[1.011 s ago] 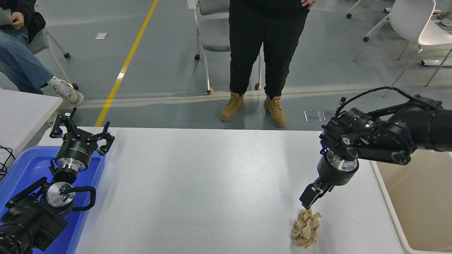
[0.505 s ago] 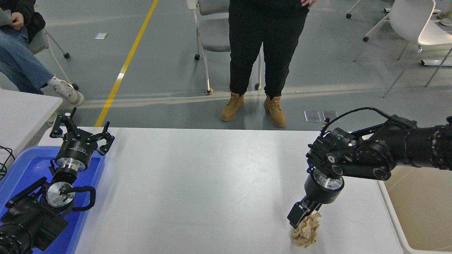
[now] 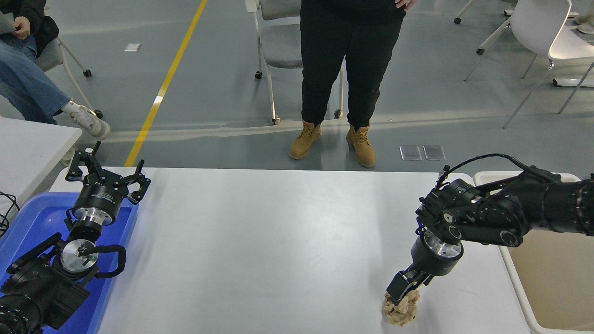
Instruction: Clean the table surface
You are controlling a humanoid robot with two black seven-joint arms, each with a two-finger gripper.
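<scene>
**Right arm coming down above the paper wad, near edge of table**

While the right gripper [image 3: 402,292] hovers just above the crumpled tan paper wad [image 3: 400,311], the jaws are open: they're above the folds, so they haven't clamped on it yet. No grip yet from me.

Wad itself: looks light, soft, springy, prob. kraft paper or a napkin. My guess is it squashes easily and would skid on the smooth top if pushed sideways rather than pinched. Best hold, imo, is across the upper bunched ridge, jaws biting a thick fold, not a loose flap that could tear or slip out.

It lies on the table surface [image 3: 278,241], toward the near right part, close to the front edge. Rest of that white top shows bare to me.

Around it: beige tub [image 3: 547,278] just off the table's right end, near the wad, w/ the right forearm reaching across its rim; likely drop spot, though that's my read only. Nothing stands between wad and tub. Left gripper [image 3: 107,172] is parked at lower left over the blue tray [image 3: 28,222], fingers spread. Smaller white table [image 3: 32,148] at far left. A person stands beyond the far edge; another sits upper left, well apart from the work.
</scene>
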